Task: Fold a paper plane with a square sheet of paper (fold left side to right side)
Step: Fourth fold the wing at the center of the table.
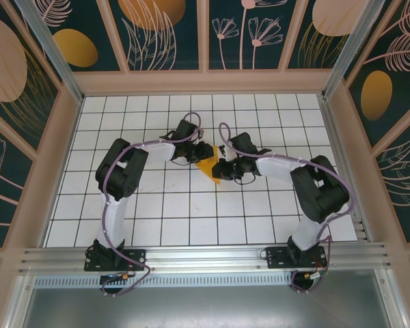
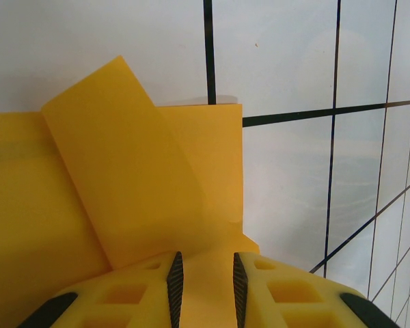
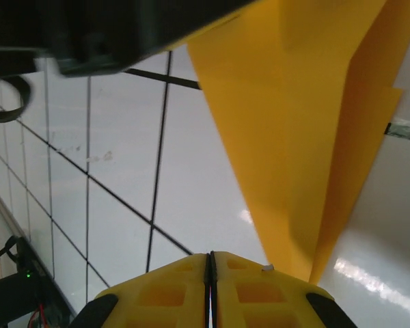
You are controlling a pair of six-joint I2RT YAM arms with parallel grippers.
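Note:
The orange sheet of paper (image 1: 206, 166) lies folded on the white grid table, between the two grippers. In the left wrist view the paper (image 2: 123, 171) shows a raised flap slanting over flat layers. My left gripper (image 2: 207, 260) stands over its far left part, jaws a little apart, with orange paper showing in the gap. From above, that left gripper (image 1: 203, 153) is at the paper's upper left. In the right wrist view the paper (image 3: 307, 123) narrows to a layered point that runs down past my right gripper (image 3: 210, 258) on its right side. The right gripper (image 1: 221, 169) is shut with nothing in it.
The table (image 1: 191, 219) is walled by a wooden frame (image 1: 205, 82) at the back and both sides. A metal rail (image 1: 205, 256) carries the arm bases at the near edge. The left arm's black body (image 3: 123, 27) hangs just above the right gripper.

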